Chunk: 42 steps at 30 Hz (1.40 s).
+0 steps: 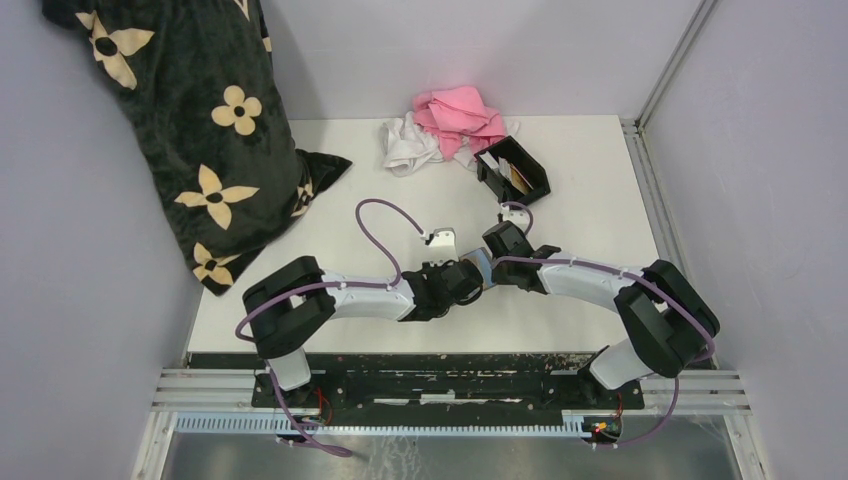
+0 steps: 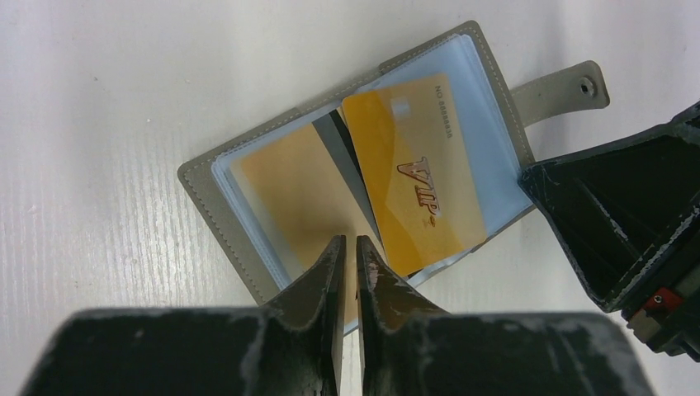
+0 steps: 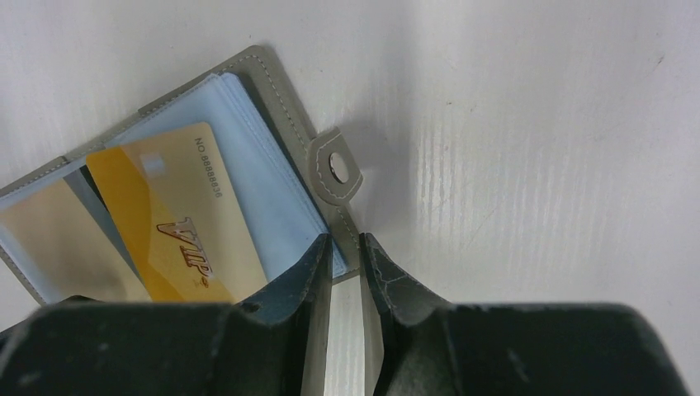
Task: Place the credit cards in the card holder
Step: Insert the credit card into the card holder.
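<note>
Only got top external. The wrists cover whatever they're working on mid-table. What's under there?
Observer: An open grey wallet with clear sleeves inside. The left wrist view shows it.
Operator: Any card showing?
Observer: An orange VIP card lies slanted over the sleeves.
Operator: Right arm doing what?
Observer: The right gripper sits astride the wallet's edge, just below the snap tab. Its jaws are nearly together and not yet pinching the cover.

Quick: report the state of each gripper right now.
Left gripper: fingers almost together at the near edge of the wallet; whether they grip it cannot be told.
Right gripper: fingers slightly open astride the wallet's grey edge.
</note>
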Each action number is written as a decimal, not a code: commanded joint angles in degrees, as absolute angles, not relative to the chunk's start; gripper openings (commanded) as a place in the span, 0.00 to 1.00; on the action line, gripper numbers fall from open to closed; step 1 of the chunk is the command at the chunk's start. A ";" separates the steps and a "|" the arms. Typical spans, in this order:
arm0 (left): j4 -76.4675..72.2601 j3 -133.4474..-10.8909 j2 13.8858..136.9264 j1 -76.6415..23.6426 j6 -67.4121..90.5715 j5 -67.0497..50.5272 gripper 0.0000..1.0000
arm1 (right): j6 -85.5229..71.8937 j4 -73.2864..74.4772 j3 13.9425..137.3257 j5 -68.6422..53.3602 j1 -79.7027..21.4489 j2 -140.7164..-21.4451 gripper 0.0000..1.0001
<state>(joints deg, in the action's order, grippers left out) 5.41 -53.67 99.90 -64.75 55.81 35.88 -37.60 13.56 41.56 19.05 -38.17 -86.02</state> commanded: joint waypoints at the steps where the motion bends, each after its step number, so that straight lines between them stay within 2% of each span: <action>1: 1.27 -54.93 100.21 -64.31 54.32 35.02 0.15 | -37.25 11.45 42.94 18.33 -37.76 -86.83 0.24; 42: -5.31 -51.89 101.91 -63.56 58.16 30.30 0.16 | -38.22 9.67 40.45 16.96 -37.30 -86.83 0.24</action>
